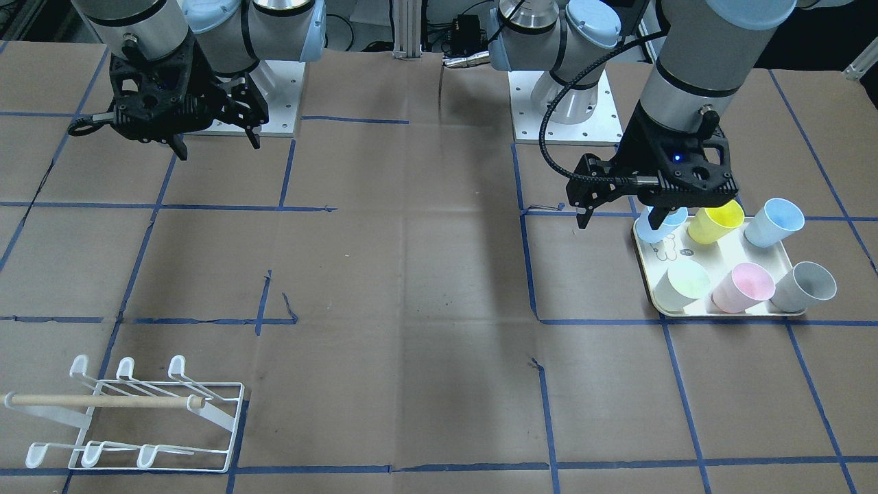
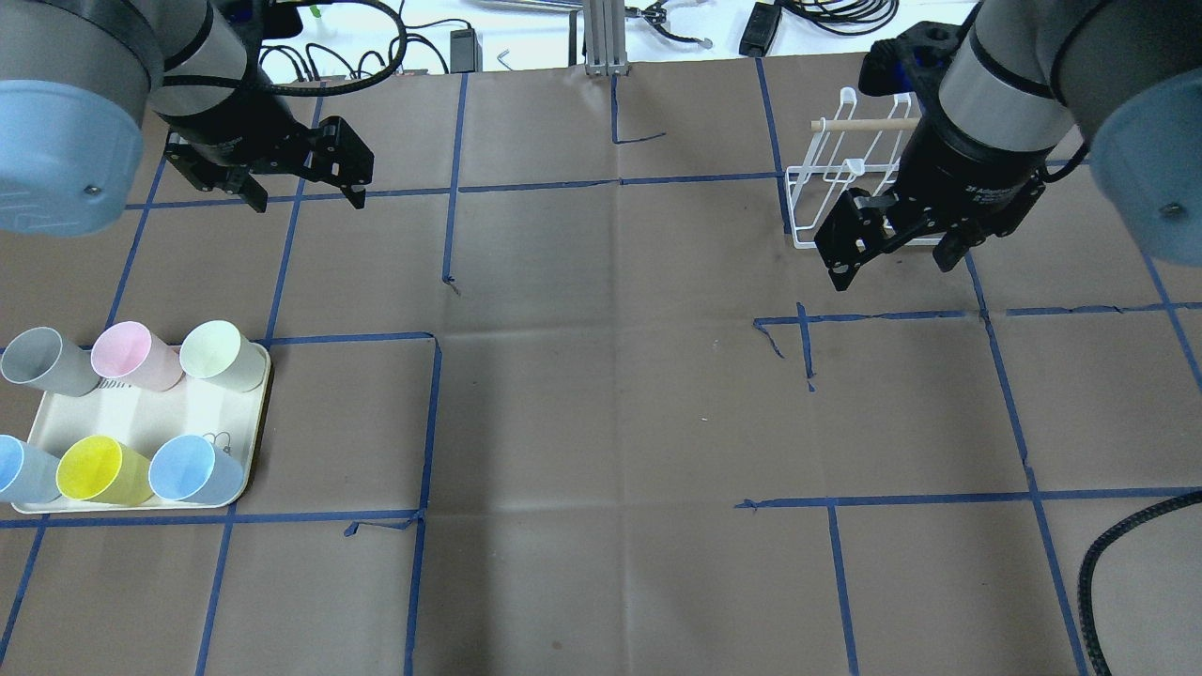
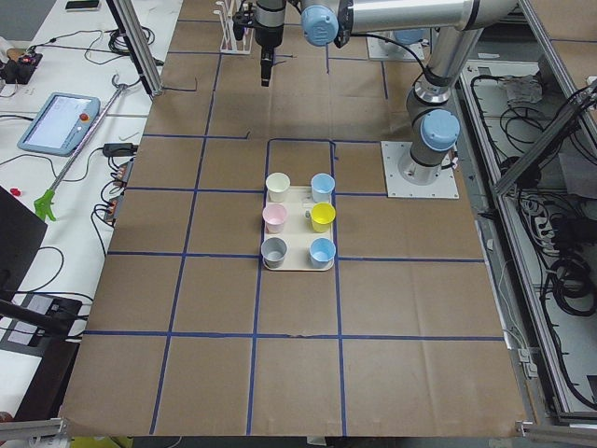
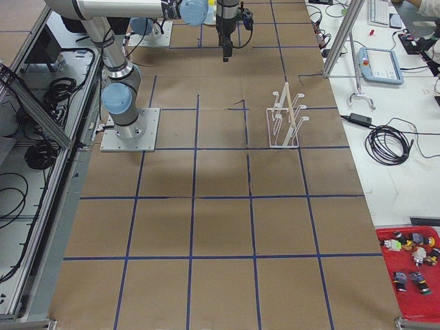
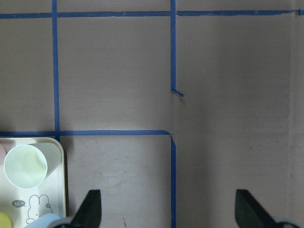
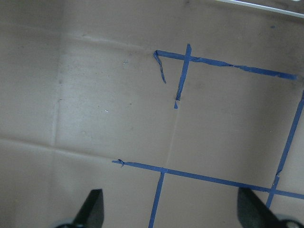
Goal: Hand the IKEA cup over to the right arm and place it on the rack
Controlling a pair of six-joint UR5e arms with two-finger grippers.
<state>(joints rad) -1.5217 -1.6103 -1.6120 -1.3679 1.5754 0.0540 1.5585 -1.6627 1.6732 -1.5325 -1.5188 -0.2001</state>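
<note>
Pastel plastic: six IKEA cups on the cream tray, toward my left end of the tabletop and nearer my base edge than the operators' edge.
- Far row: grey cup, pink cup, pale green cup.
- Near row: light blue cup, yellow cup, second light blue cup.

All stand upright, long axis vertical, mouths up. I judge the lean in the overhead view to be perspective. None is lifted, and I cannot tell which one I am to take.

Left gripper: fingers spread wide, empty, pointing down, above bare paper beside the tray, on the side toward the table's middle. My wrist view puts the pale green cup off to one side, with bare paper between my fingertips. Not lined up on any rim yet.

Right gripper: fingers apart, empty, hanging well above the table. In the overhead view it overlaps the rack. The rack sits right of the tabletop's middle, toward the far edge, prongs curling upward, wooden dowel across.

Judgements on layout:
- The gaps between cups leave room for a finger to drop beside a wall.
- Mouths up means a cup must be turned over before a prong can take it.
- Tray and rack lie on opposite sides, which is likely why a hand-over near the middle is needed.
</note>
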